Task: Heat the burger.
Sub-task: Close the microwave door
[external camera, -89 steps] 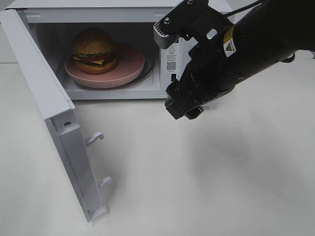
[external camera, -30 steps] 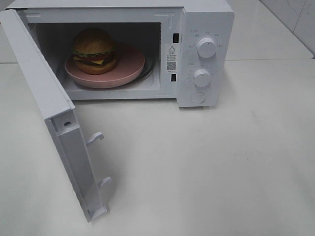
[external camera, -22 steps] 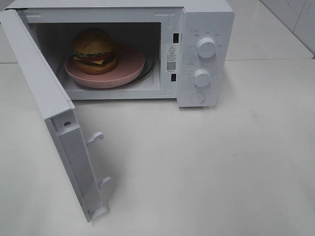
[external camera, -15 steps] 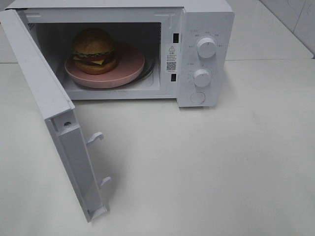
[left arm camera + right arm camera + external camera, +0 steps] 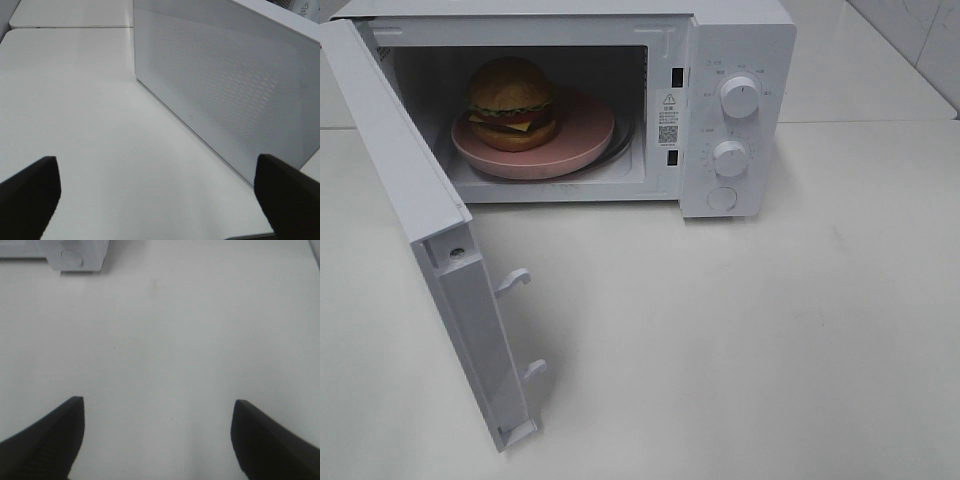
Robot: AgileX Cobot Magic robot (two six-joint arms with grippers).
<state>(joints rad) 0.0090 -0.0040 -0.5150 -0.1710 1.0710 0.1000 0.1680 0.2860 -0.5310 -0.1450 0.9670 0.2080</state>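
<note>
Burger [image 5: 512, 100] sits on plate [image 5: 586, 126] in open microwave [image 5: 740, 40] — left gripper [image 5: 156, 192] and right gripper [image 5: 157, 435] gape, apparently empty.

White microwave [image 5: 760, 45] at the back of the desk [image 5: 770, 330], with door [image 5: 410, 170] wide open at the left. Inside, burger [image 5: 512, 100] upright on a pink plate [image 5: 585, 125], toward its left side. On the right panel, two knobs [image 5: 739, 97], one above the other, with a round button [image 5: 722, 198] below. Two hooks [image 5: 512, 281] on the door's edge.
</note>
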